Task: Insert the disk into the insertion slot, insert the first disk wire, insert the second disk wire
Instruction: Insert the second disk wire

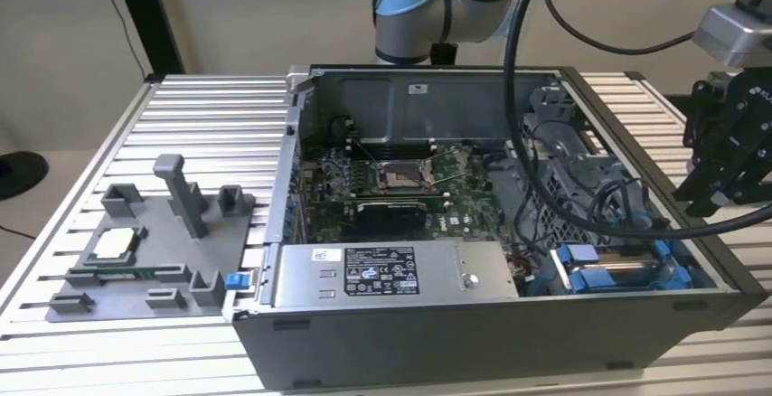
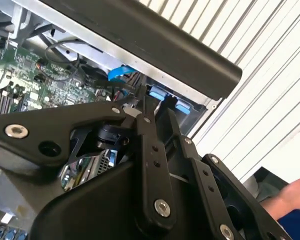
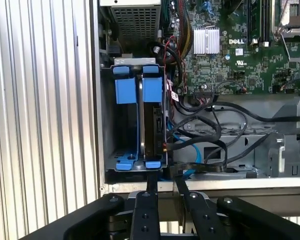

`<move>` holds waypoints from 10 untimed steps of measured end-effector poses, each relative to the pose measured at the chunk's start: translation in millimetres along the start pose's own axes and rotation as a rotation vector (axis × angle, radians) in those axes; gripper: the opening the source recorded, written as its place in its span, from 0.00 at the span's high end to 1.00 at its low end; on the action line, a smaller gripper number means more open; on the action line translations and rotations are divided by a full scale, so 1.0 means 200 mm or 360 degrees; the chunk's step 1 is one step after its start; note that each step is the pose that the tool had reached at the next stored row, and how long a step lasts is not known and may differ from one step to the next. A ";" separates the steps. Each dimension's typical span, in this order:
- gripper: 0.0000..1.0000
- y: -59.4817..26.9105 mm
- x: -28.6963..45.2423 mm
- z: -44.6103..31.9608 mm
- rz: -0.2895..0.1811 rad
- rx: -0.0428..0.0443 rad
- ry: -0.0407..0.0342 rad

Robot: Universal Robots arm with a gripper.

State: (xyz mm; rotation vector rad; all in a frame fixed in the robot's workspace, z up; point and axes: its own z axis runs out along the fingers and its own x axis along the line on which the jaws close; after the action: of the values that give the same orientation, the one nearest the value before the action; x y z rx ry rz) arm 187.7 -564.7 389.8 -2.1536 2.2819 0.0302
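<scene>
The disk [image 3: 154,125] stands on edge in its blue frame inside the drive bay [image 3: 108,125], at the corner of the open computer case [image 1: 483,333]. In the exterior view the blue frame of the disk [image 1: 616,276] shows at the case's near corner on the exterior view's right. Black and blue wires [image 3: 195,145] lie curled beside the disk; I cannot tell whether any is plugged into it. My gripper [image 3: 166,185] hovers just outside the case wall next to the bay, open by a narrow gap and holding nothing. It hangs over the case's rim [image 1: 721,204].
A grey power supply box [image 1: 386,274] with a label fills the case's near side, behind it the green motherboard [image 1: 399,183]. The arm's thick black cable [image 1: 567,188] drapes over the case. A grey fixture [image 1: 145,242] sits on the exterior view's left. A person's hand [image 2: 290,195] is by the table.
</scene>
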 end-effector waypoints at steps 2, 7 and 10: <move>1.00 -0.001 0.000 0.000 0.0000 0.0000 0.0000; 1.00 -0.001 0.000 0.000 0.0000 0.0000 0.0000; 1.00 -0.001 0.000 0.000 0.0000 0.0000 0.0000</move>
State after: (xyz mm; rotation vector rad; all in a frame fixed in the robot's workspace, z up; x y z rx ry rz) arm 187.9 -564.7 389.8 -2.1537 2.2818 0.0302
